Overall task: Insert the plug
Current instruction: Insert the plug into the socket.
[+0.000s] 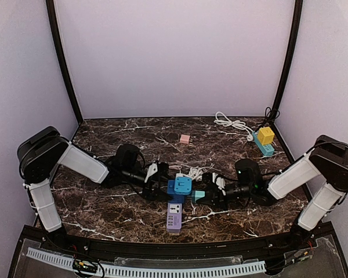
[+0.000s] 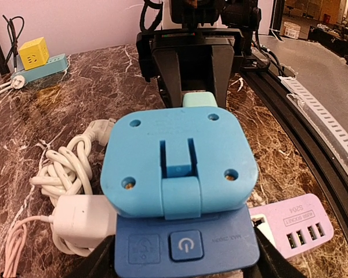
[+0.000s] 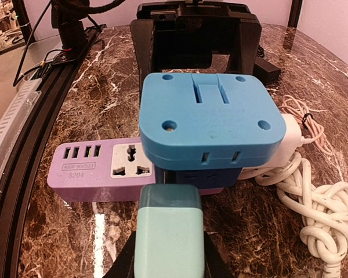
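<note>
So the right gripper (image 3: 169, 260) is pinching the plug (image 3: 169, 220) and the left gripper (image 2: 182, 263) clamps the cube (image 2: 180, 156). I'd square it to the slots (image 3: 220, 157) on the cube's 3 o'clock face and push straight.

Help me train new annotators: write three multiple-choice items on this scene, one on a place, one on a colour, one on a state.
1. Where is the yellow cube?
A. Far right of the table, on a teal strip
B. Near left corner
C. Between the two arms

2. What colour is the plug in the right gripper?
A. Pink
B. Mint green
C. White

3. How does that plug stand to the blue socket?
A. Fully seated in it
B. Held just short of it
C. Lying loose on the table

Answers:
1 A: the top view shows it on the strip at the far right.
2 B: the right wrist view shows a mint body in the grip.
3 B: the socket's facing slots show empty.
</note>
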Robot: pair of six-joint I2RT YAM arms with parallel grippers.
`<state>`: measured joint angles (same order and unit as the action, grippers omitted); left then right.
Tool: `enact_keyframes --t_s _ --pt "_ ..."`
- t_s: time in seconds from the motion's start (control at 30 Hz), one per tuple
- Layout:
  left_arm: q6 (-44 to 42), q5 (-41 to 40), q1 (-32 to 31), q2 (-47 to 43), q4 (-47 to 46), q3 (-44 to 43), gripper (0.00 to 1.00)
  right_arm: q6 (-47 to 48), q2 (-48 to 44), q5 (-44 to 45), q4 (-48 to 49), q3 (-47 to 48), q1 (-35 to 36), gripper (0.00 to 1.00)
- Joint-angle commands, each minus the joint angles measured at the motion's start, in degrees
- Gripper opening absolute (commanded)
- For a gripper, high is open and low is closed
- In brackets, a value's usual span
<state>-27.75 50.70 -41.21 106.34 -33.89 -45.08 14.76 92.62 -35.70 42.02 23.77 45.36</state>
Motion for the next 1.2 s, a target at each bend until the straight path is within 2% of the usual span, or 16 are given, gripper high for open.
enact_keyframes --t_s 0.0,0.07,0.13,0.2,0.27,0.33,0.57,1.17 --pt "2.6 -0.5 -1.5 0.4 -3.6 1.7 0.64 -1.3 0.3 1.4 3.5 -0.9 -0.3 0.0" --pt "3.3 -1.2 -1.9 1.1 -5.9 1.9 0.6 -1.6 0.6 1.2 3.9 -0.9 -0.3 0.0" --pt "3.1 -1.0 -2.0 1.5 -6.5 2.3 0.5 -2.2 0.6 0.8 4.1 -0.8 -0.3 0.0" --pt "1.9 -0.3 -2.0 1.7 -6.1 2.9 0.37 -2.5 0.6 1.1 4.0 -0.7 -0.3 0.0" --pt "0.4 0.7 -2.0 1.6 -4.3 3.5 0.14 -3.0 0.5 1.2 3.9 -0.9 -0.3 0.0" --pt "-0.7 1.5 -1.8 1.4 -2.4 4.3 0.02 -3.7 0.1 1.2 3.7 -1.3 -0.2 0.0" --pt "-0.7 4.4 -1.1 1.7 -2.4 7.6 0.01 -6.7 -2.3 5.4 0.9 -2.7 3.2 0.0" --pt "-0.6 4.0 -1.3 5.1 -4.8 5.4 0.01 -7.2 0.7 6.0 6.2 -1.2 5.2 0.0"
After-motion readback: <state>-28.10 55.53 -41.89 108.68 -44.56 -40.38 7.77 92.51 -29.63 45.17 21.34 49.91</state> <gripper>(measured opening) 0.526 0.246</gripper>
